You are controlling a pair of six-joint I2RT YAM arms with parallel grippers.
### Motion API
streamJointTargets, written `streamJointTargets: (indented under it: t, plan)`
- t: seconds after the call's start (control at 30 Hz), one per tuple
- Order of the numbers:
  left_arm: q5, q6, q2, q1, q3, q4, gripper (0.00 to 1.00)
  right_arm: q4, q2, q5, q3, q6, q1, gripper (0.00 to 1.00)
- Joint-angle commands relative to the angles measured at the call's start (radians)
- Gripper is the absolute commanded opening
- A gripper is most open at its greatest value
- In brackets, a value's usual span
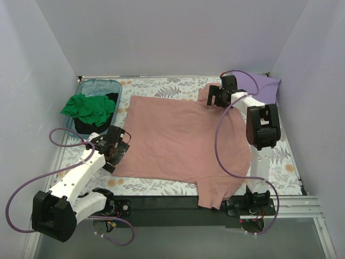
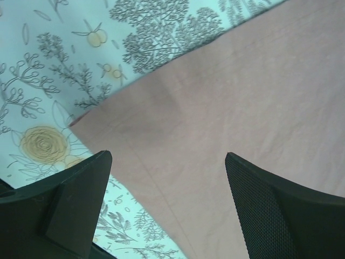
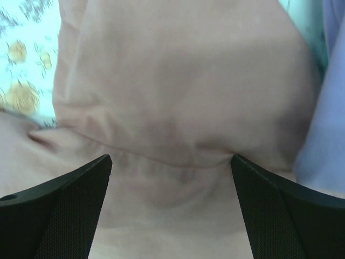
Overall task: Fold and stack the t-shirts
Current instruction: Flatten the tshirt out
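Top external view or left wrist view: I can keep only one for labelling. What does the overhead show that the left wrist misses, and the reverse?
Only top external: the whole pink t-shirt spread flat, the green t-shirt and black t-shirt in the teal tub, the lavender t-shirt at the far right, and the right gripper over the pink shirt's far sleeve.
Only left wrist: the pink shirt's corner close up, hem stitching visible, between open fingers.
Both: the pink t-shirt, the floral table cover and the left gripper.
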Motion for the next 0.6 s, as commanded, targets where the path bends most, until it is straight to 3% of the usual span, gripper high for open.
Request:
streamJointTargets:
  t: [0.0,0.27,0.57]
  plan:
    - [-0.021,-0.113,-0.036,-0.003,-0.032,-0.042,0.86,-0.02,0.088,-0.033,0.113,0.007,-0.002,0.99]
    - [-0.04,-0.172,-0.045,-0.003,-0.095,-0.111,0.88,-0.069,0.22,-0.076,0.284,0.0,-0.005,0.98]
    - [-0.014,-0.189,-0.059,0.003,-0.155,-0.052,0.88,-0.096,0.231,-0.122,0.386,-0.065,-0.003,0.98]
